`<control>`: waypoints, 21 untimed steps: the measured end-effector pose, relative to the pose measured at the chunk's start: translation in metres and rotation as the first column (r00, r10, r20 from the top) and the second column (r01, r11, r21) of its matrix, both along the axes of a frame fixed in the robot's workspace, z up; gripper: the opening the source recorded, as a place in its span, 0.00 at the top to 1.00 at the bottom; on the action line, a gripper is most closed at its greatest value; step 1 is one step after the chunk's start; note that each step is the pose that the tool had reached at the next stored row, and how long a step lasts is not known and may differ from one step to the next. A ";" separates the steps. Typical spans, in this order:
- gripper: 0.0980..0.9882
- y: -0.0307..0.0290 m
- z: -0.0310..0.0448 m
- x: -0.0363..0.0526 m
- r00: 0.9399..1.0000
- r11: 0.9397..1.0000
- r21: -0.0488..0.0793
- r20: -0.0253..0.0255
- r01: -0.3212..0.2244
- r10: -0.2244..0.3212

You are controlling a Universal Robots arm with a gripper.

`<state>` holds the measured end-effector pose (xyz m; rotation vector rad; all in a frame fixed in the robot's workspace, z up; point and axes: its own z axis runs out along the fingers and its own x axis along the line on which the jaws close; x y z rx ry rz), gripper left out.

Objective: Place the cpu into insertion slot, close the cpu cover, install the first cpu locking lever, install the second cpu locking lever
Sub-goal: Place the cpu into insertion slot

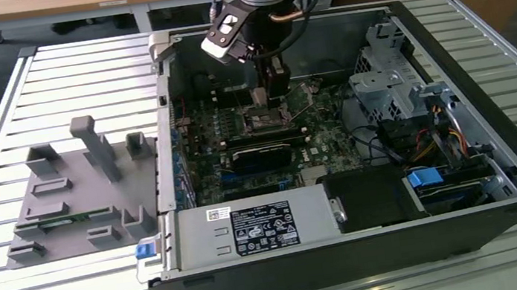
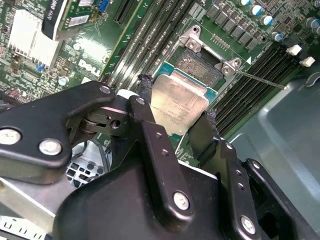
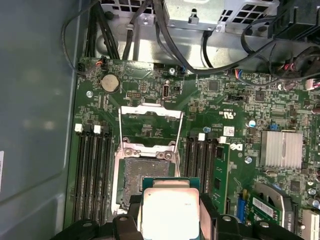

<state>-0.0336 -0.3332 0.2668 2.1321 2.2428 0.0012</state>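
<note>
The cpu (image 2: 179,102) is clamped by two opposite edges between the black fingers (image 2: 145,95) of the gripper (image 2: 176,100), and its silver-grey top is seen in both wrist views. It is held above the insertion slot (image 3: 145,175) and offset from it, so that part of the slot's dark centre is left uncovered. Whether the slot's rim is touched cannot be told. The cpu cover (image 3: 150,109) is raised open at the slot's edge away from the gripper, and green circuit board (image 3: 220,100) is seen through its window. A thin metal lever (image 2: 260,80) is angled out from one corner of the slot. Long black memory slots (image 3: 92,175) are ranged along both sides of the slot. In the exterior view the gripper is seen inside the open computer case (image 1: 354,260), directly over the slot.
</note>
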 end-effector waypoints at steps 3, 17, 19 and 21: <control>0.50 0.0037 -0.0023 0.0001 1.000 1.000 -0.001 0.000 0.008 -0.008; 0.50 0.0134 -0.0244 0.0009 1.000 1.000 -0.002 0.000 0.022 -0.022; 0.50 0.0146 -0.0275 0.0009 1.000 1.000 -0.002 0.000 0.027 -0.027; 0.50 0.0151 -0.0305 0.0009 0.999 0.999 -0.002 0.000 0.032 -0.032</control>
